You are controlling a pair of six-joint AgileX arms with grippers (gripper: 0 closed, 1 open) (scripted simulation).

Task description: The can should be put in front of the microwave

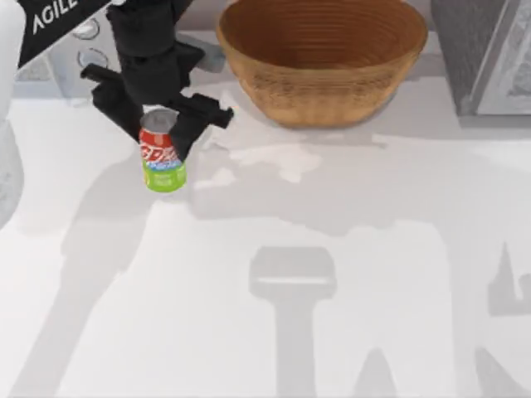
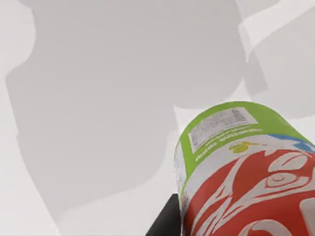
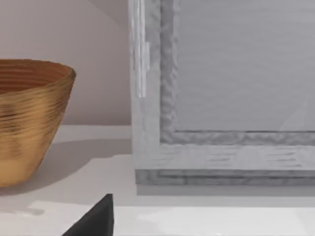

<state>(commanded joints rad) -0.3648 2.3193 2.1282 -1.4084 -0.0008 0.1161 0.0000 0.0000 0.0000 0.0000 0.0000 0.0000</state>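
Observation:
The can [image 1: 163,159] stands upright at the back left of the table, with a silver top, red label and lime-green base. My left gripper [image 1: 162,124] comes down over it, black fingers [image 1: 196,116] on either side of its upper part, shut on the can. The left wrist view looks along the can [image 2: 246,172] to the white table past its green end. Just behind the gripper sits the microwave [image 1: 70,60], pale grey with two round dials, largely covered by the arm. I cannot tell whether the can's base touches the table.
A wicker bowl [image 1: 323,62] stands at the back centre, right of the can. A darker grey appliance [image 1: 489,58] with a framed door [image 3: 221,137] fills the back right corner. A dark part of my right gripper [image 3: 93,221] faces that door and the bowl [image 3: 29,123].

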